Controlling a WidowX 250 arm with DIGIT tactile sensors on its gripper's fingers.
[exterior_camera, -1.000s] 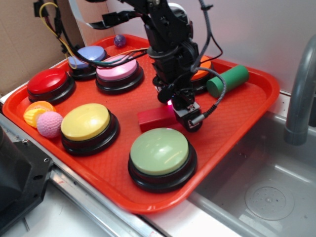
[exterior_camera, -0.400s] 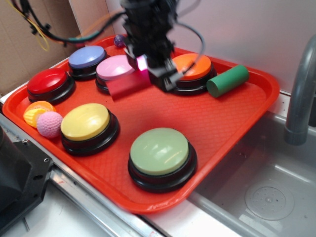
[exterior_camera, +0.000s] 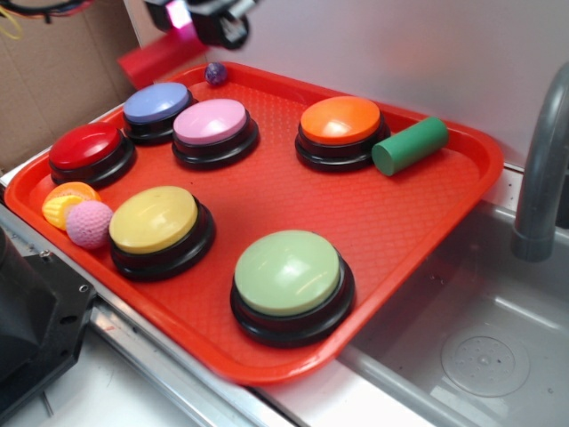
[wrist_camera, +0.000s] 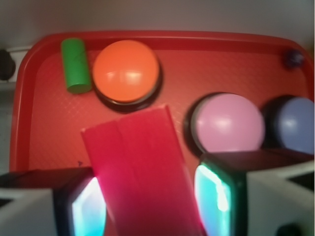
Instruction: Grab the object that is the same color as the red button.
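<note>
My gripper (exterior_camera: 182,20) is at the top left of the exterior view, high above the red tray (exterior_camera: 418,222) near the pink button, and it is shut on the long flat red block (exterior_camera: 151,60), which hangs down to the left from the jaws. In the wrist view the block (wrist_camera: 140,162) sits clamped between my two glowing fingers (wrist_camera: 216,196). The red button (exterior_camera: 86,148) with a glossy red dome on a black base stands at the tray's left edge, well below the block. It is out of the wrist view.
On the tray stand blue (exterior_camera: 156,102), pink (exterior_camera: 212,123), orange (exterior_camera: 340,120), yellow (exterior_camera: 154,219) and pale green (exterior_camera: 287,272) buttons, a green cylinder (exterior_camera: 410,146), a small purple ball (exterior_camera: 216,73) and knitted balls (exterior_camera: 89,222). A sink and a grey faucet (exterior_camera: 542,151) are on the right.
My gripper has lifted the red block off the tray middle and carried it up and to the back left, from beside the orange button to high above the tray near the pink button.
</note>
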